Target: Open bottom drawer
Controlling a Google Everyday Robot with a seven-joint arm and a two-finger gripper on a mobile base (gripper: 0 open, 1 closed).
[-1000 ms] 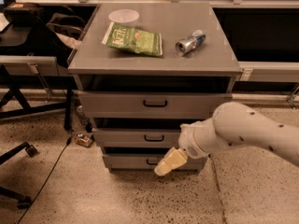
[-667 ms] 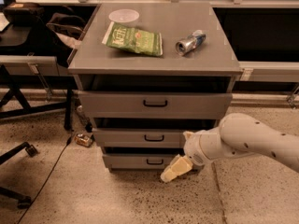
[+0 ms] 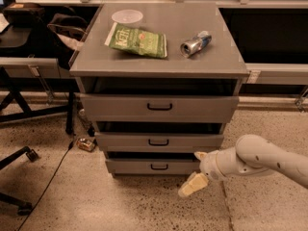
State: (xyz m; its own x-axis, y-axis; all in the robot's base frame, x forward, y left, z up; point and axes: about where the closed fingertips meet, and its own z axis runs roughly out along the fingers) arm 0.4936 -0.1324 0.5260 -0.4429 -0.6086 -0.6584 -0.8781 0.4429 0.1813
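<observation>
Moving low at the right end of the bottom drawer (image 3: 139, 166) (interior dark, contents untellable): gripper (image 3: 192, 173), spread, empty.

Three grey metal drawers stack under the grey bench top (image 3: 221, 64): the tall top drawer (image 3: 115, 108), the mid-sized middle drawer (image 3: 120, 142) and the low bottom drawer (image 3: 127, 166). They carry three small black bar handles (image 3: 159, 107), one each. On the bench lie one green crinkled snack bag (image 3: 137, 40) toward the left edge, one silver metal can (image 3: 195, 44) toward the right edge, and one clear round plastic lid (image 3: 127, 17) near the back-left corner. One cream two-finger gripper (image 3: 196, 170), fingers spread apart, moves low below the bench's front-right corner.
</observation>
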